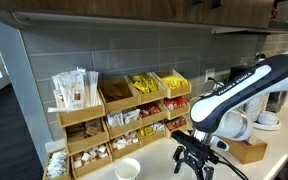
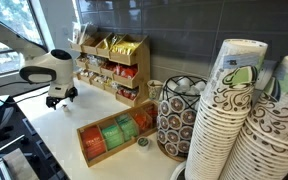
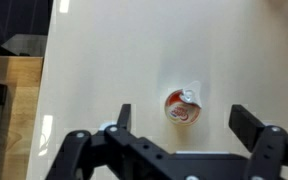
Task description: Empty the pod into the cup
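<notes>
The arm (image 1: pixel 246 85) is a smooth, rounded white shell with black bands at its joints and light lettering on a black band along one link. It ends in a black gripper (image 1: pixel 196 162) built of thin angular linkages. In the wrist view its matte black fingers (image 3: pixel 252 126) look flat and blocky.

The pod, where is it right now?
In the wrist view the pod lies on the white counter, framed between the fingers of the open end effector.
</notes>
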{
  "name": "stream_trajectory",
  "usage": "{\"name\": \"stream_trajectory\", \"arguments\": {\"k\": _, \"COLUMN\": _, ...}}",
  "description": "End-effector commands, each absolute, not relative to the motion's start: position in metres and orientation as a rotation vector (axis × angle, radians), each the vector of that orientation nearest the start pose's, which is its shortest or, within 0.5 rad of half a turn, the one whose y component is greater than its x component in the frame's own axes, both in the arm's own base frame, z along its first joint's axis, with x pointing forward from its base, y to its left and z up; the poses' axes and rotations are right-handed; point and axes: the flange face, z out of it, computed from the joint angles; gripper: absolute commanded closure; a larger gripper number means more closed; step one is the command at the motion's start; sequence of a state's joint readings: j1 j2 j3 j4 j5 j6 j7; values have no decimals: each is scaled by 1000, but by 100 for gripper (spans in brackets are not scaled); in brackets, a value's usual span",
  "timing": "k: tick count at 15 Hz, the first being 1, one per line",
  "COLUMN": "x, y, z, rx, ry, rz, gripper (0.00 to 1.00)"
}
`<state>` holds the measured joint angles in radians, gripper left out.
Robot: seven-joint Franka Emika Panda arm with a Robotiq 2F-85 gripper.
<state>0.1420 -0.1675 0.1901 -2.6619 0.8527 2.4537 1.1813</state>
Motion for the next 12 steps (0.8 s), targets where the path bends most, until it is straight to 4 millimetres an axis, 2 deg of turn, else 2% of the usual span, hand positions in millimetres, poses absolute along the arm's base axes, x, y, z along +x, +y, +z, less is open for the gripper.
{"name": "stream_trajectory", "arguments": {"k": 1, "x": 385, "y": 124, "z": 277, "rx": -1904, "ry": 1912, "rz": 478, "gripper": 0}}
{"name": "stream_trajectory", "arguments": {"k": 3, "x": 385, "y": 120, "z": 272, "rx": -1924, "ry": 1883, "rz": 367, "gripper": 0}}
{"name": "stream_trajectory", "arguments": {"k": 4, "x": 389, "y": 121, "z": 280, "rx": -1923, "ry": 1897, "rz": 432, "gripper": 0}}
{"name": "stream_trajectory", "arguments": {"k": 12, "x": 390, "y": 120, "z": 273, "rx": -1893, "ry": 1893, "rz": 396, "gripper": 0}}
